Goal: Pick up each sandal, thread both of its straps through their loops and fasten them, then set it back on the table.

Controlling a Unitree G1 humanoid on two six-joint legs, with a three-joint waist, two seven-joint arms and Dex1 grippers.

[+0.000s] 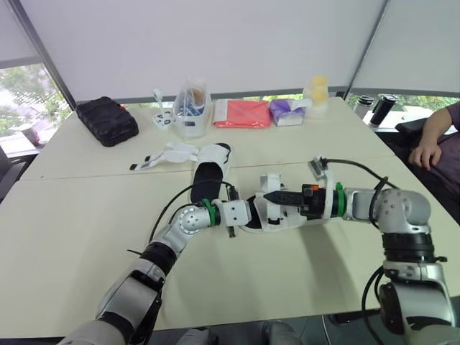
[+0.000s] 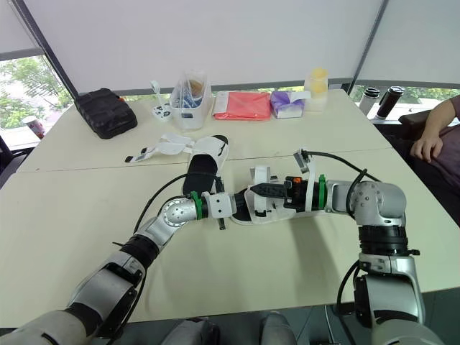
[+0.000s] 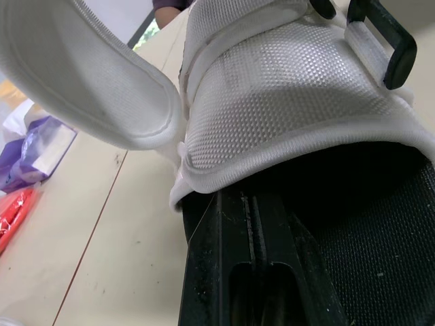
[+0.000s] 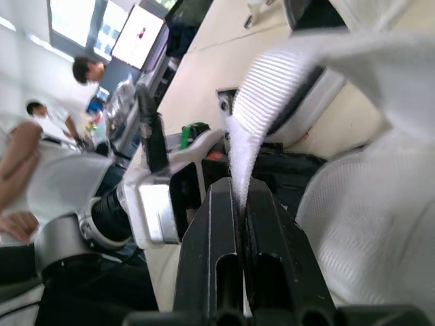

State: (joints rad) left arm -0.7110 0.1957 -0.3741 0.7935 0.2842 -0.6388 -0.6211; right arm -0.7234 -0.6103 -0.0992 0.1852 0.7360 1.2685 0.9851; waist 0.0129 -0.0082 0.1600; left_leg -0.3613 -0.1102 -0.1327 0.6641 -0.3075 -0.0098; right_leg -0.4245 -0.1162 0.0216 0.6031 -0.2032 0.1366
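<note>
The near sandal (image 1: 267, 221) rests on the table at the centre of the frame, between the two grippers. The left gripper (image 1: 243, 214) is shut, its fingers tucked under the white upper over the black footbed, and the right gripper (image 1: 267, 195) is pinched tight on a white strap (image 4: 253, 129). The step is judged to be threading. The strap should be kept flat and taut and fed squarely into its loop, while the sole is steadied so that no twist is introduced. The second sandal (image 1: 210, 167) is seen just above, toward the upper centre, its straps splayed open.
</note>
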